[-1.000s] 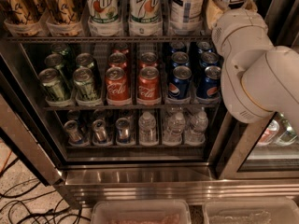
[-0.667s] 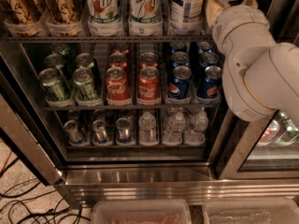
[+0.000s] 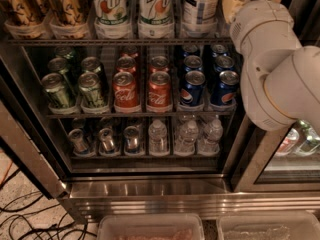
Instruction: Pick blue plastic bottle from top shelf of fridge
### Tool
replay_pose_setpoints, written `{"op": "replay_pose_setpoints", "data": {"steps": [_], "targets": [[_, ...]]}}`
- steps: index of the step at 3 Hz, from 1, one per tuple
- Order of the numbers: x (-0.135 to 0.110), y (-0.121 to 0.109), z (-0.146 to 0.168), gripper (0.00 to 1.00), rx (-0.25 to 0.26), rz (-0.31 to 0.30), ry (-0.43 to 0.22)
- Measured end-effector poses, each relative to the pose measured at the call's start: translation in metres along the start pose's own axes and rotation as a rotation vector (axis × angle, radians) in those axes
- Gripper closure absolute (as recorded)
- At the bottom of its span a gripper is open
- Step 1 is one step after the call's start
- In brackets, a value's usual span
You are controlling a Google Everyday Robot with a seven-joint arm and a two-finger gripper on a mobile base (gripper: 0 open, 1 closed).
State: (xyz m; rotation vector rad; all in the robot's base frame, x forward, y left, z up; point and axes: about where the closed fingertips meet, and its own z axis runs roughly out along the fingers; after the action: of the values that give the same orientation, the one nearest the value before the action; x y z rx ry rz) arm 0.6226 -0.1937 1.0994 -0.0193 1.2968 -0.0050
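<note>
At 12 o'clock on the top shelf (image 3: 120, 41) of the fridge (image 3: 150, 196), the blue plastic bottle (image 3: 200, 6) stands upright, 7up bottles (image 3: 132, 6) at its 9 o'clock. White arm (image 3: 280, 79) rises toward 1 o'clock; the pincer shows at the top frame edge, closed around a bottle.

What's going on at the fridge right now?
The robot's arm reaches up at the right end of the fridge's top shelf. The gripper is partly in view at the top edge, holding a bottle. A blue bottle stands in its lane beside the 7up bottles.
</note>
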Motion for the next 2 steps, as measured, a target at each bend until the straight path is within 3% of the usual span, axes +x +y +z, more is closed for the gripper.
{"op": "replay_pose_setpoints", "data": {"steps": [2], "targets": [[-0.012, 0.0046, -0.0096, 1.0, -0.02, -0.01, -0.049]]}}
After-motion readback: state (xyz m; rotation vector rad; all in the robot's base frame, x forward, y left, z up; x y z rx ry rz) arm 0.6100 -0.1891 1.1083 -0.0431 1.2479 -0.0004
